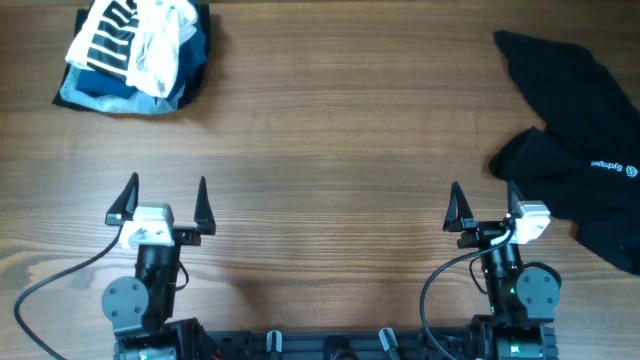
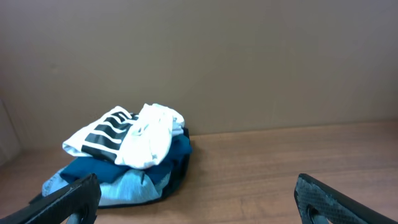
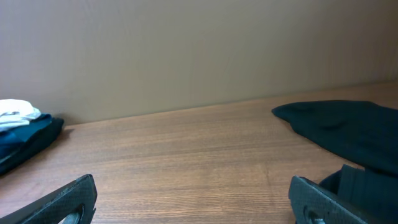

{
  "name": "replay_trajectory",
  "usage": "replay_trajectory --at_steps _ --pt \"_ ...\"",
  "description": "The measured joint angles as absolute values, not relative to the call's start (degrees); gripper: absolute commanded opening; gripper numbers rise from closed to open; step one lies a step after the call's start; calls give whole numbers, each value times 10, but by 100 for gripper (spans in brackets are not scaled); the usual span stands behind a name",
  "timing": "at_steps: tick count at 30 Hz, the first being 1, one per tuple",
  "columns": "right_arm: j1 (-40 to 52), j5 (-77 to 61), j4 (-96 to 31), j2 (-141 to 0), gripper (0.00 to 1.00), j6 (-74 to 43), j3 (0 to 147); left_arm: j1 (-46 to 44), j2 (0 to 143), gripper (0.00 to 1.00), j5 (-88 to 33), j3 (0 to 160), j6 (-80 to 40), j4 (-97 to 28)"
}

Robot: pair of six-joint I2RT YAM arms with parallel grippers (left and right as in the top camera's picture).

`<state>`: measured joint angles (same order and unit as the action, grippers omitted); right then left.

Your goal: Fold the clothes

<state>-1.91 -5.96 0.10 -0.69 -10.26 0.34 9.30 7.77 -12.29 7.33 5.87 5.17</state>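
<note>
The white T-shirt [image 1: 150, 40] with a black striped print lies crumpled on top of a pile of blue clothes at the table's far left corner. It shows in the left wrist view [image 2: 140, 137] ahead and left of the fingers, and as a white edge at the far left of the right wrist view [image 3: 15, 112]. My left gripper [image 1: 165, 200] is open and empty near the front edge, well short of the pile; its fingers also frame the left wrist view [image 2: 199, 199]. My right gripper [image 1: 485, 205] is open and empty at the front right; it also shows in the right wrist view [image 3: 193, 199].
Blue clothes [image 1: 95, 88] lie under the white T-shirt. A black garment [image 1: 580, 110] with a small light logo spreads over the right side of the wooden table [image 1: 330, 130], close to my right gripper; it also shows in the right wrist view [image 3: 342, 127].
</note>
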Motion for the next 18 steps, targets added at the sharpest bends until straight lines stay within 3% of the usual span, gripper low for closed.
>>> replay_trajectory --at_steps 9,18 --pt "-19 -60 1 -7 100 -103 3 93 9 100 -124 16 58 108" --pt "-19 -60 1 -7 100 -103 3 93 8 100 -137 6 55 -29"
